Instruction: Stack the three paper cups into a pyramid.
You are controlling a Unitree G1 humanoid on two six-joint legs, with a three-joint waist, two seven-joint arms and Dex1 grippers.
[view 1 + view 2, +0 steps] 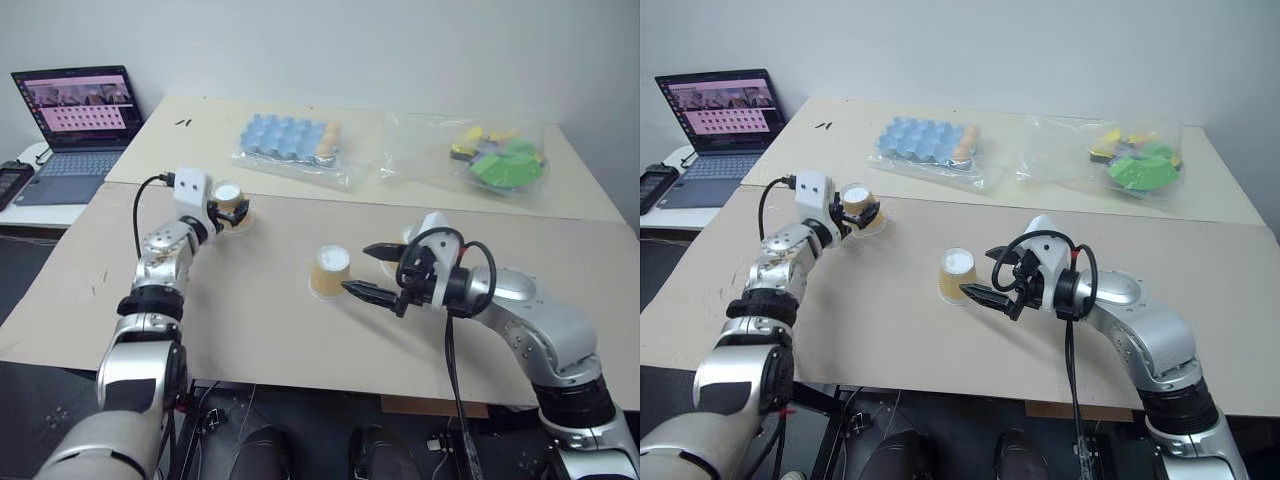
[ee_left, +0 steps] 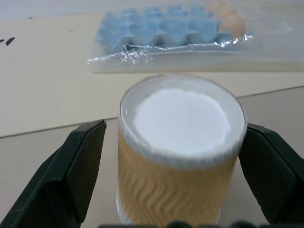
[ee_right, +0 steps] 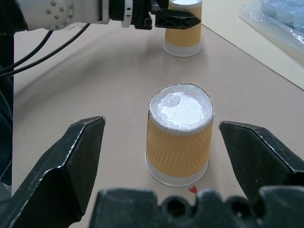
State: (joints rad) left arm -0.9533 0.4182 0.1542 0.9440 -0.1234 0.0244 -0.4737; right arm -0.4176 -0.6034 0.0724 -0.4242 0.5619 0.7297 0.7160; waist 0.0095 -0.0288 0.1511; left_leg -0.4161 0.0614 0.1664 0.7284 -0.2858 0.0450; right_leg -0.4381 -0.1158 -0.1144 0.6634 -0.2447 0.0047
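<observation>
While upside down, three cups visible.

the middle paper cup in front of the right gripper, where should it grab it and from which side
Grip the paper cup across its ribbed tan wall, about mid-height, coming in level from the robot's side. It stands upside down, white base up, so the wall widens toward the table. The right gripper already has an open finger on each side, with nothing touching the cup.

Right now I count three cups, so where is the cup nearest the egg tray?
It stands upside down on the table's left side, between the left gripper's open fingers, in front of the blue egg tray: cup.
</observation>
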